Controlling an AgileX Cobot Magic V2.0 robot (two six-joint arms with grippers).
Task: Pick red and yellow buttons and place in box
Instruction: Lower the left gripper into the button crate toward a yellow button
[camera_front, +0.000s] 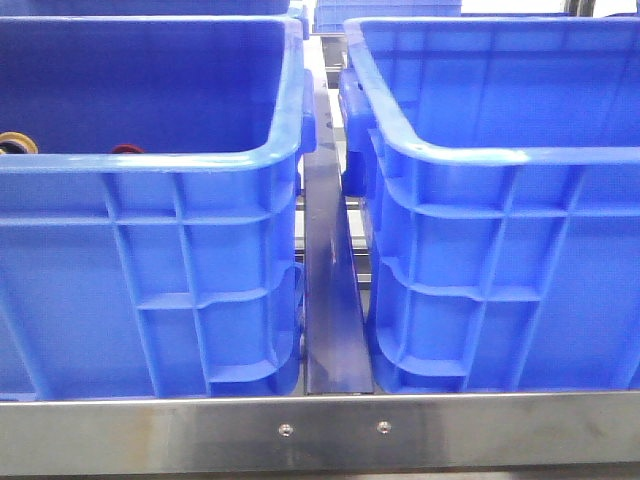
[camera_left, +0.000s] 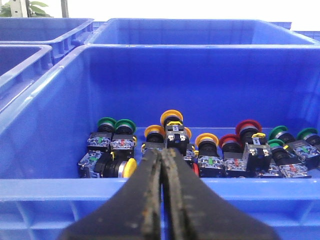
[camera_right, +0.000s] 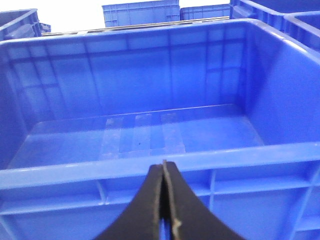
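Peeking over the near rim of the left crate (camera_front: 150, 165) in the front view, only slivers of a yellow button cap (camera_front: 16, 143) and a red button cap (camera_front: 127, 149) show; everything else inside that crate is hidden there by its front wall. The left wrist view opens the crate up: a cluster of push buttons lies on its floor, with yellow buttons (camera_left: 171, 118), red buttons (camera_left: 248, 128) and green buttons (camera_left: 106, 123) mixed together, many lying on their sides with their contact blocks showing. Exactly how many there are is hard to tell, since the near rim and the left gripper (camera_left: 161, 165) cover the front of the pile. That gripper hovers just outside the crate's near wall, its two dark fingers pressed together with nothing between them.

Beside the left crate, across a narrow gap with a metal divider strip (camera_front: 330, 290), stands the box (camera_front: 500, 160), the right-hand blue crate. The right wrist view shows its floor bare. The right gripper (camera_right: 163, 172) hangs just outside the box's near rim (camera_right: 165, 165), fingers closed tight and holding nothing. More blue crates (camera_right: 141, 12) stand beyond the box. A steel rail (camera_front: 320, 432) runs along the tabletop edge in front of both crates.
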